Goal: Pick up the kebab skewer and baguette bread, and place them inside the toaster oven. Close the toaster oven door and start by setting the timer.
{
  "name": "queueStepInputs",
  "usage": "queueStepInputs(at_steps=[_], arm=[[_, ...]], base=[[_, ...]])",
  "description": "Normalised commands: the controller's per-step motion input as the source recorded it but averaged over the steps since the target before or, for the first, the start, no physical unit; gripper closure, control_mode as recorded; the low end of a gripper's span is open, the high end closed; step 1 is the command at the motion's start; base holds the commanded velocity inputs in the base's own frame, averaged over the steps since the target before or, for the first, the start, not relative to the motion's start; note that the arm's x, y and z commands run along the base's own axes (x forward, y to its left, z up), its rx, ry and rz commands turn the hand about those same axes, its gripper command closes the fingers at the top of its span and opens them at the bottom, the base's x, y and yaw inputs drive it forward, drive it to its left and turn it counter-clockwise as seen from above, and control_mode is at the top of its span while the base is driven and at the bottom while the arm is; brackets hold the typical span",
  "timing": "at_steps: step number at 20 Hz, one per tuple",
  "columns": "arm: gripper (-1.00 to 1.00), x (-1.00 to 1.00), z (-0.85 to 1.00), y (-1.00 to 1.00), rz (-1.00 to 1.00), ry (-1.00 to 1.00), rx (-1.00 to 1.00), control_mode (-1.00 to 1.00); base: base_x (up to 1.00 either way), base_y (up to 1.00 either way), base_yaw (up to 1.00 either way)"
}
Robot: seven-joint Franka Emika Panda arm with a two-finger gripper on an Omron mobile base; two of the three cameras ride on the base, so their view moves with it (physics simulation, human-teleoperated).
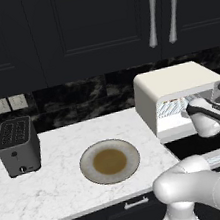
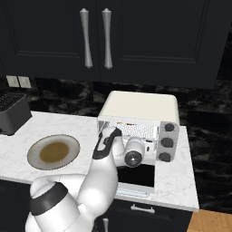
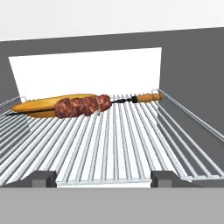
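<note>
my gripper (image 3: 99,178) is spread wide and holds nothing, just above the wire rack (image 3: 109,144). ahead to my left, the kebab skewer (image 3: 83,105) lies against the baguette bread (image 3: 37,105).

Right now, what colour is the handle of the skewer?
The skewer has an orange-brown handle; the hand view shows it best.

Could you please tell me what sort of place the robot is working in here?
It looks like a home kitchen, computer-rendered: a white marble counter beneath dark cabinets, a cream toaster oven with its door down, a grey slot toaster, and a plate.
</note>
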Motion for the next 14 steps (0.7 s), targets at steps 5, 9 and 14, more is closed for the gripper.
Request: queueStepInputs(at_steps=[5,9,14], arm=[[-1.0,0.17,0.0,0.01,0.0,0.0,0.0,-1.0],[-1.0,0.0,0.0,0.01,0.0,0.0,0.0,-1.0],[-1.0,-0.17,0.0,0.0,0.0,0.0,0.0,-1.0]], base=[[0.0,0.0,0.0],[0.0,0.0,0.0],[0.0,0.0,0.0]])
